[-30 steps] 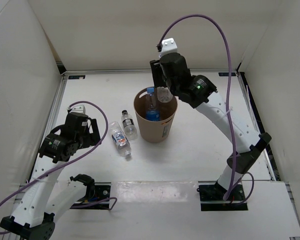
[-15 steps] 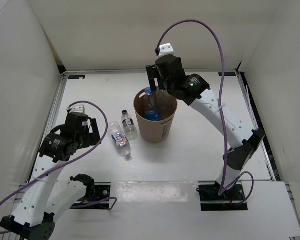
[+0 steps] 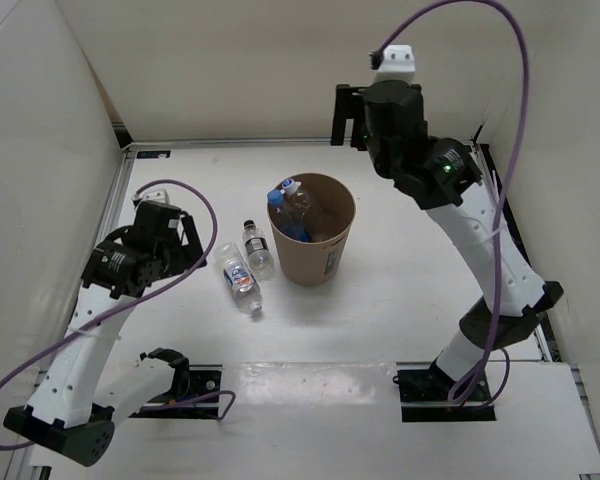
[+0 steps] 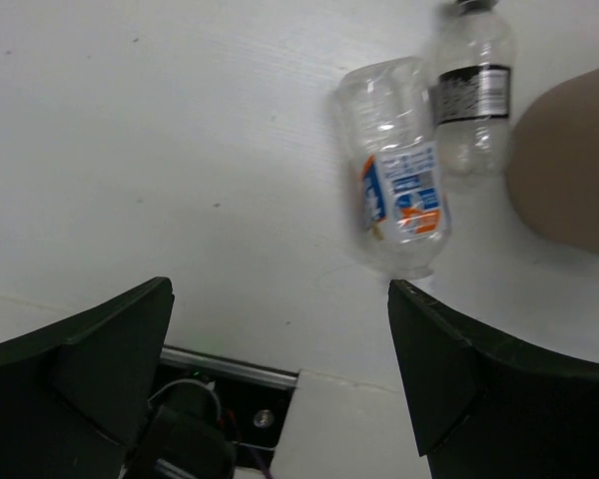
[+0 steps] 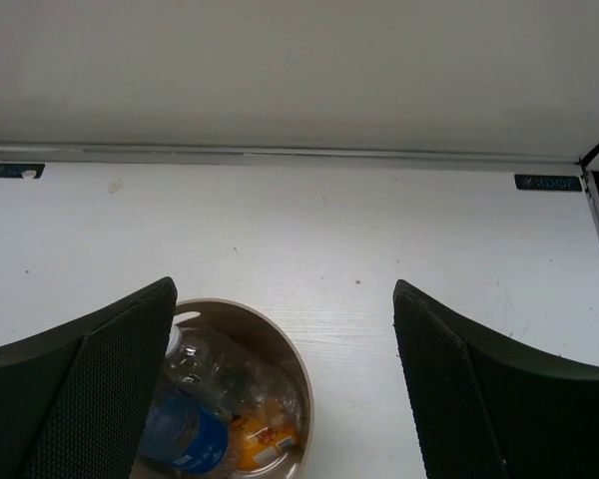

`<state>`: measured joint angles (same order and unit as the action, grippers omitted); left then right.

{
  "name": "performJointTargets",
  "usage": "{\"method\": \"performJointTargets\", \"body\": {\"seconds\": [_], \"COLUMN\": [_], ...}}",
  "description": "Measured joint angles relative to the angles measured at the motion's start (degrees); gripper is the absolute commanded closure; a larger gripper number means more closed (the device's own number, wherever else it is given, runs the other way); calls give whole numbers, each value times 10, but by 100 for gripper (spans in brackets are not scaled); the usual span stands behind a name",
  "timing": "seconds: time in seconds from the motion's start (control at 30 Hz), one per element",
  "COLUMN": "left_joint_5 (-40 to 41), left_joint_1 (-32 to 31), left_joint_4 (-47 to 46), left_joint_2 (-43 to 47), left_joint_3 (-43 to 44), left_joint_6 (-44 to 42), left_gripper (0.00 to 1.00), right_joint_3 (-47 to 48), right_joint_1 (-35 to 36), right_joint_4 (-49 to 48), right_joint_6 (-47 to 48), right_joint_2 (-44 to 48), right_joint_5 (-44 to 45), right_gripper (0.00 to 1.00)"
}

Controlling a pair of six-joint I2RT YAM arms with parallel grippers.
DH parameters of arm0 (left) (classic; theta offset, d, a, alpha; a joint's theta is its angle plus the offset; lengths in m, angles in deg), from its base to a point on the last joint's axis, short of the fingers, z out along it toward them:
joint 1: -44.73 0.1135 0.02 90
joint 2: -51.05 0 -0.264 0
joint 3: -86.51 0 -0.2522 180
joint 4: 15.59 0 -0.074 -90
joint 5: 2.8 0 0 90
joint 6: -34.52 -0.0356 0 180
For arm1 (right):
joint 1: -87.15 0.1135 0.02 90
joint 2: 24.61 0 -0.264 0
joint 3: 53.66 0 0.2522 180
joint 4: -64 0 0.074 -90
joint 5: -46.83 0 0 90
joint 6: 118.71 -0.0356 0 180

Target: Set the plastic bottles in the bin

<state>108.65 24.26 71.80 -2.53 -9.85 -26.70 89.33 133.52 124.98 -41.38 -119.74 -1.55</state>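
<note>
The tan bin [image 3: 325, 255] stands mid-table with two plastic bottles leaning inside, a blue-capped one [image 3: 285, 197] and a plain clear one [image 5: 220, 361]. In the right wrist view a blue label [image 5: 185, 434] and the bin's rim [image 5: 301, 374] show at the lower left. My right gripper [image 3: 348, 118] hangs open and empty, high above the table behind the bin. A black-capped bottle [image 3: 257, 248] and a white-labelled bottle [image 3: 240, 279] lie side by side left of the bin. My left gripper [image 3: 185, 243] is open, raised just left of them. Its view shows both bottles [image 4: 399, 200] [image 4: 471, 90] ahead.
White walls enclose the table on the left, back and right. The bin's side [image 4: 569, 170] sits right next to the black-capped bottle. A black base plate [image 4: 210, 409] shows at the near edge under the left gripper.
My right gripper opened and let a clear bottle drop into the bin. It then rose and drew back to the right. The left arm shifted slightly forward.
</note>
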Motion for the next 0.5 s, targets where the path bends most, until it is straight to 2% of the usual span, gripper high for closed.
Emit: {"method": "performJointTargets", "body": {"seconds": [0.13, 0.3, 0.5], "left_joint_5": [-42, -106, -165], "left_joint_1": [0, 7, 22], "left_joint_4": [-45, -123, -184], "left_joint_2": [-52, -153, -272], "left_joint_3": [25, 24, -8], "left_joint_6": [32, 75, 113], "left_gripper": [0, 0, 0], "right_joint_3": [-59, -172, -182], "right_joint_1": [-47, -140, -204], "right_joint_4": [12, 29, 45], "right_joint_6": [-52, -116, -123], "right_joint_2": [53, 139, 159], "right_joint_5": [-59, -210, -344], "right_gripper": [10, 10, 10]}}
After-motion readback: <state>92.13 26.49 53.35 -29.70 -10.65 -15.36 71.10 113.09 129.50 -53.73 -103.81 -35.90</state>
